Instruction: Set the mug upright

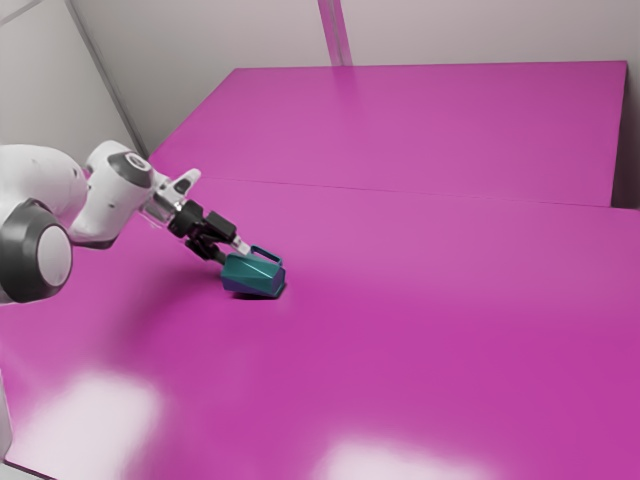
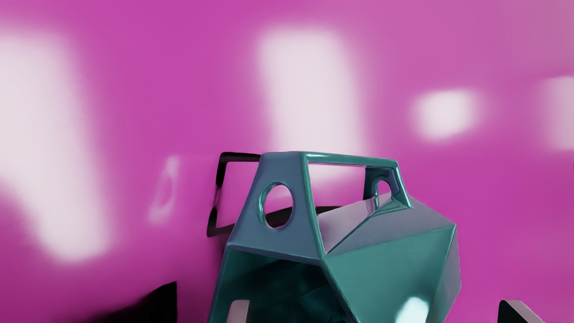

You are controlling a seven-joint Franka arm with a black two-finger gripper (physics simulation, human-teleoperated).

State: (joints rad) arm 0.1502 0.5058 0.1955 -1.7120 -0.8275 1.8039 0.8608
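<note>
The teal faceted mug (image 1: 253, 275) lies on its side on the magenta table, its handle on the upper side. Close against its near end, on the arm's side, is the black gripper (image 1: 231, 253). In the wrist view the mug (image 2: 390, 264) shows its dark open mouth toward my hand, with the angular, holed handle standing above the body. The gripper (image 2: 377, 312) is open, its fingertips wide apart: one overlaps the mouth, the other stands outside the body. Whether the first reaches inside the mouth I cannot tell, and contact with the wall is hidden.
The magenta table (image 1: 420, 340) extends around the mug, with bright reflections on its surface. A raised magenta panel (image 1: 420, 130) stands behind it, in front of pale walls. The white arm comes in from the exterior view's left.
</note>
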